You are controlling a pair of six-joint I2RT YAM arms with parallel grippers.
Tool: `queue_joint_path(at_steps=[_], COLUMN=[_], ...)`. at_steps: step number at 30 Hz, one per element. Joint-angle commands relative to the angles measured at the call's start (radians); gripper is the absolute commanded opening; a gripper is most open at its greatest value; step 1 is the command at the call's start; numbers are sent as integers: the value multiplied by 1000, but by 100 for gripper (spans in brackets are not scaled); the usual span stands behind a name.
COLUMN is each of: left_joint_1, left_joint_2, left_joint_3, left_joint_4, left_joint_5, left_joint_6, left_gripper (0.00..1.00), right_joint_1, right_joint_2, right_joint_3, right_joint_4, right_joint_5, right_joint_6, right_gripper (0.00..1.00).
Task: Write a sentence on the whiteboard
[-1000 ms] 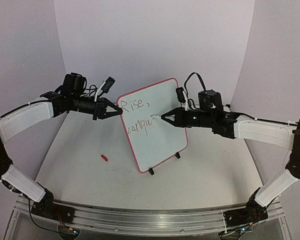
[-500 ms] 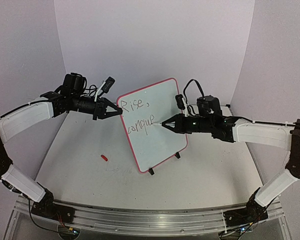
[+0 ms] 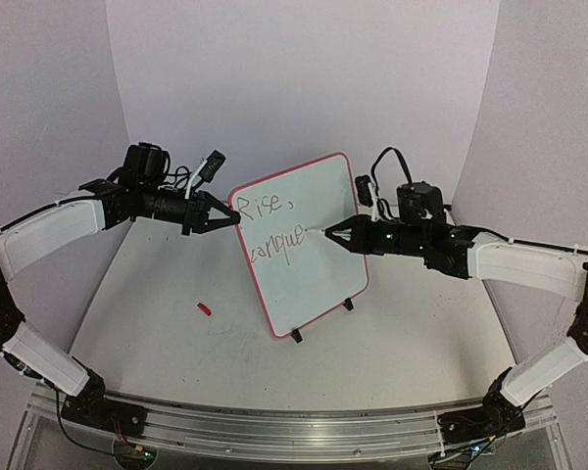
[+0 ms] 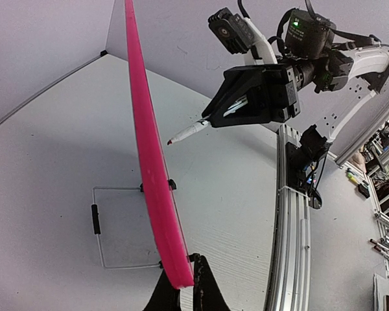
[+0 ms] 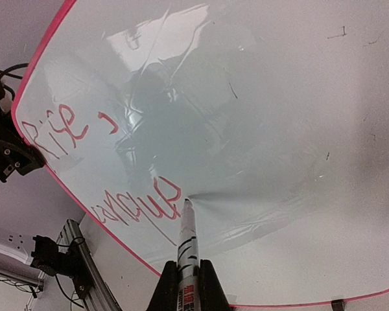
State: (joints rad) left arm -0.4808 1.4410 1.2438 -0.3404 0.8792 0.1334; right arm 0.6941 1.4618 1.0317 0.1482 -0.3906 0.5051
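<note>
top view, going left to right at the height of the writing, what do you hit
left gripper clamped on the whiteboard edge → the sentence → marker tip → right gripper

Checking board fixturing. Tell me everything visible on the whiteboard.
The whiteboard is a glossy white panel with a thin red rim, rounded corners and black feet. It stands tilted on the table, left gripper shut on its left edge. It reads "Rise, conque", the right gripper's marker tip at its face.

Robot lab: alu rail [image 3: 274, 423], white backdrop [image 3: 304, 78].
</note>
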Motion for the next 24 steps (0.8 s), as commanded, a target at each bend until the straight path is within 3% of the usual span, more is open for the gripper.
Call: queue_joint_path(at_steps=[1, 24], left_joint_1=[-41, -41], left_joint_2=[33, 36], left_joint_3=[-18, -18], left_joint_4=[-157, -157], left_joint_5=[-5, -5], left_joint_6=[60, 60], left_gripper=[0, 0], right_joint_1=[-5, -4], right_joint_2=[-52, 46], right_joint_3=[6, 91], right_joint_4=[21, 22], right_joint_5=[-18, 8], right_joint_6=[-16, -13], right_gripper=[0, 0])
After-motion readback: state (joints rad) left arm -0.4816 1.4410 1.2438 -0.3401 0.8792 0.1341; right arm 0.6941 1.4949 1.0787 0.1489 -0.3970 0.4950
